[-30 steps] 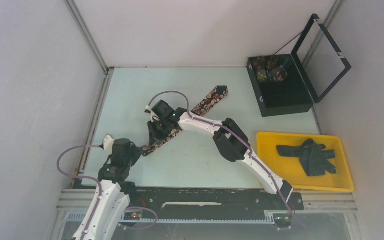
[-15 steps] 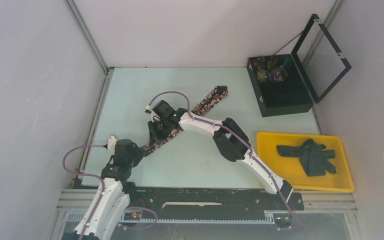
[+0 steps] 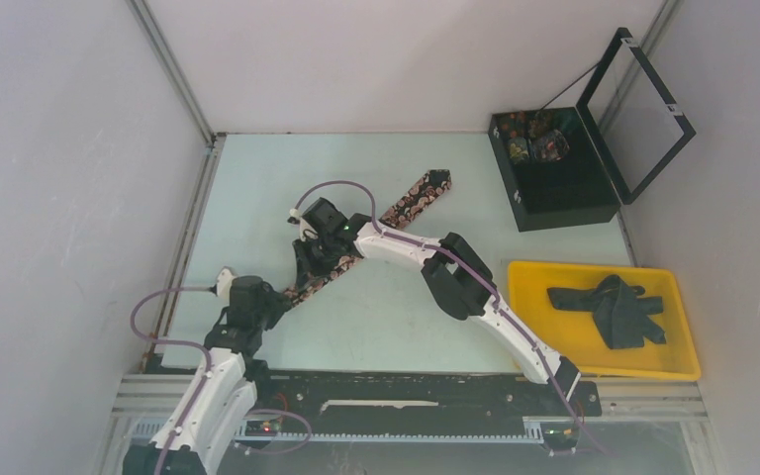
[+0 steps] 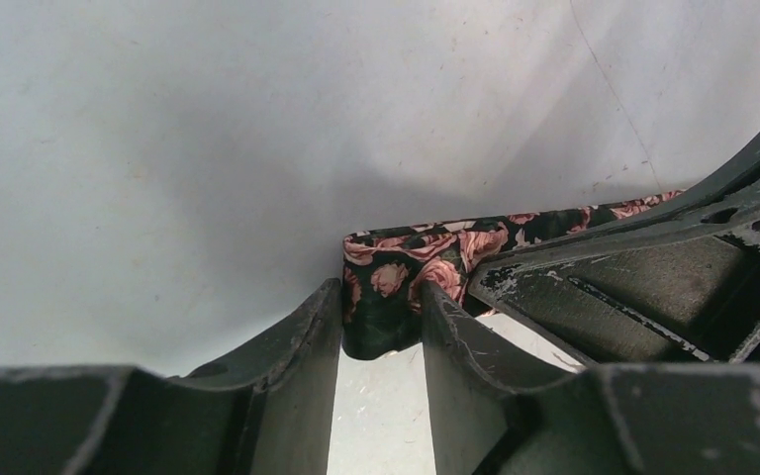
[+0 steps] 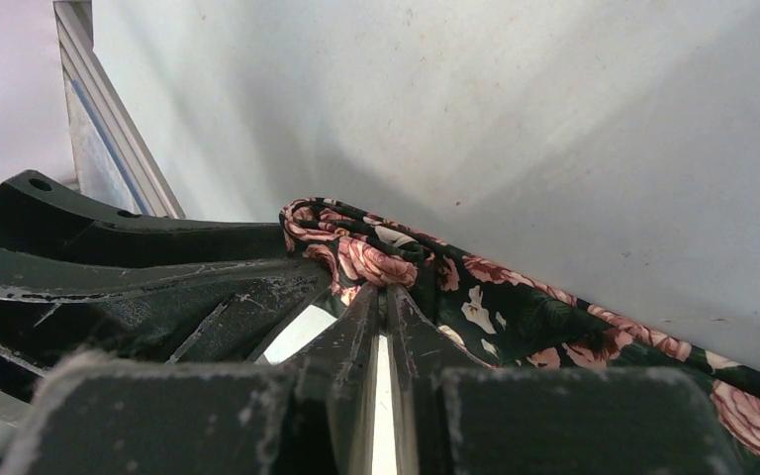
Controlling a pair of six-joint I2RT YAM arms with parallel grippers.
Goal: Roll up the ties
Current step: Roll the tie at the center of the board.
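Tie (image 3: 411, 198) lies flat on the table (image 3: 257, 188), running diagonally from its narrow end at near left to its wide end at far right. It is black with pink roses. Both arms are on its near-left part.

Left gripper (image 3: 265, 300) is at the narrow end. From the left wrist camera I see its fingers (image 4: 302, 346) standing apart, with the tie's squared end filling the gap between them. The cloth reaches both inner faces. I cannot tell whether the fingers are pressing it or only straddling it.

Right gripper (image 3: 315, 265) sits just beyond, a little farther along the tie, with its arm reaching in from the near right. From the right wrist camera its fingers are pressed almost together, only a thin slit between them. They pinch a raised fold of the tie at their tips. The cloth bunches into a small hump there, then runs off flat to the right.

Black box (image 3: 564, 193) stands at the far right corner of the table, its lid (image 3: 657, 81) open and tilted back. Rolled ties (image 3: 532, 141) sit in its far end.

Yellow tray (image 3: 594, 371) is on the right, nearer than the box. Dark ties (image 3: 618, 309) lie in it in a loose heap, unrolled.
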